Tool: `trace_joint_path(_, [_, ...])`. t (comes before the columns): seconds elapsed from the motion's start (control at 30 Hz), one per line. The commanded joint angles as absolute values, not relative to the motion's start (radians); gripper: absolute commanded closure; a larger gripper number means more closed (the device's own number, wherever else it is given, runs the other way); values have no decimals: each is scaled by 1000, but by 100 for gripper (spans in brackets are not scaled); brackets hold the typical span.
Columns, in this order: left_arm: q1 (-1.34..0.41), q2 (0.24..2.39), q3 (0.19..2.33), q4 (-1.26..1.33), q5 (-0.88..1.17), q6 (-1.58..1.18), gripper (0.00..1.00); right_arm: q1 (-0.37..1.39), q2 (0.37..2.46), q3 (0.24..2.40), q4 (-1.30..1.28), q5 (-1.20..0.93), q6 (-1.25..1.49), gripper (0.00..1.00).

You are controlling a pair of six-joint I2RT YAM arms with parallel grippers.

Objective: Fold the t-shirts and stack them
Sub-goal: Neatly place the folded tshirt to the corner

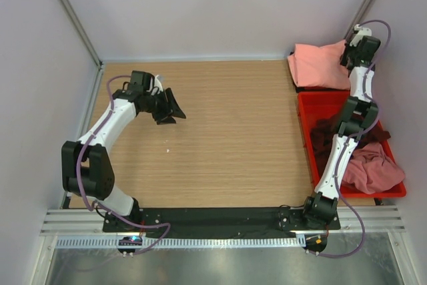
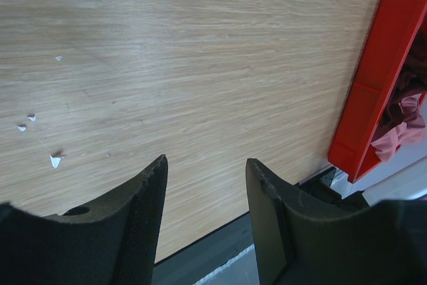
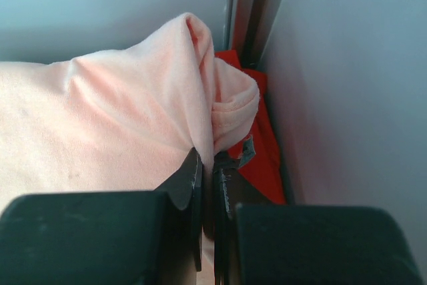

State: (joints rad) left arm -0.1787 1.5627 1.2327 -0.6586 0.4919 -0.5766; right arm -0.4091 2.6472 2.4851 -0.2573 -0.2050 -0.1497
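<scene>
The salmon-pink t-shirt (image 1: 319, 65) lies folded at the table's far right corner. My right gripper (image 1: 348, 55) is shut on a fold of it at its right edge; the right wrist view shows the cloth (image 3: 127, 131) pinched between the jaws (image 3: 211, 158), with bright red cloth (image 3: 263, 151) behind. A dark maroon t-shirt (image 1: 333, 135) and a dusty pink t-shirt (image 1: 373, 168) lie crumpled in the red bin (image 1: 307, 108). My left gripper (image 1: 175, 108) is open and empty above the bare left part of the table (image 2: 207, 161).
The red plastic bin also shows at the right edge of the left wrist view (image 2: 373, 91). Grey walls close the table at the back and sides. Small white scraps (image 2: 55, 159) lie on the wood. A black base strip runs along the near edge.
</scene>
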Motion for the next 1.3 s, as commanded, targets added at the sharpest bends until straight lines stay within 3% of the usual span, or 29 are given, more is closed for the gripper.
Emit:
trace_joint_path(0.0, [-169,1563,1238,-630,525,-586,48,-439,2589,2546,-152,-155,-146,99])
trace_joint_path(0.3, [-169,1563,1235,-620,534,-592,48,-439,2631,2548,-112,-181,-95,96])
trace_joint_path(0.33, [-167,1563,1233,-618,538,-595,48,-439,2632,2548,-110,-184,-75,90])
trace_joint_path(0.37, [-169,1562,1233,-615,538,-595,48,-439,2634,2549,-110,-184,-66,71])
trace_joint_path(0.43, [-169,1552,1230,-614,538,-597,48,-439,2609,2521,-110,-196,-42,56])
trace_joint_path(0.47, [-169,1546,1227,-611,540,-598,48,-439,2594,2504,-104,-201,-31,43])
trace_joint_path(0.53, [-169,1537,1223,-604,541,-598,47,-434,2535,2439,-77,-213,-11,31])
trace_joint_path(0.63, [-169,1520,1219,-601,543,-598,46,-422,2472,2416,-98,-218,34,26])
trace_joint_path(0.7, [-167,1508,1220,-598,548,-598,46,-403,2448,2390,-110,-241,73,27])
trace_joint_path(0.77, [-167,1496,1220,-597,557,-598,47,-373,2407,2352,-109,-248,110,34])
trace_joint_path(0.8, [-167,1491,1220,-595,558,-598,46,-362,2393,2301,-92,-258,129,40])
trace_joint_path(0.83, [-169,1485,1223,-592,557,-598,46,-354,2372,2274,-77,-265,147,57])
trace_joint_path(0.87, [-169,1482,1220,-591,558,-600,46,-347,2362,2249,-62,-276,172,65])
trace_joint_path(0.93, [-167,1473,1215,-586,563,-603,46,-325,2353,2174,-6,-285,238,74])
trace_joint_path(1.17, [-169,1471,1198,-560,591,-620,46,-270,2422,2043,319,-273,578,77])
trace_joint_path(1.27, [-169,1474,1198,-554,591,-624,45,-227,2509,2098,390,-268,643,77])
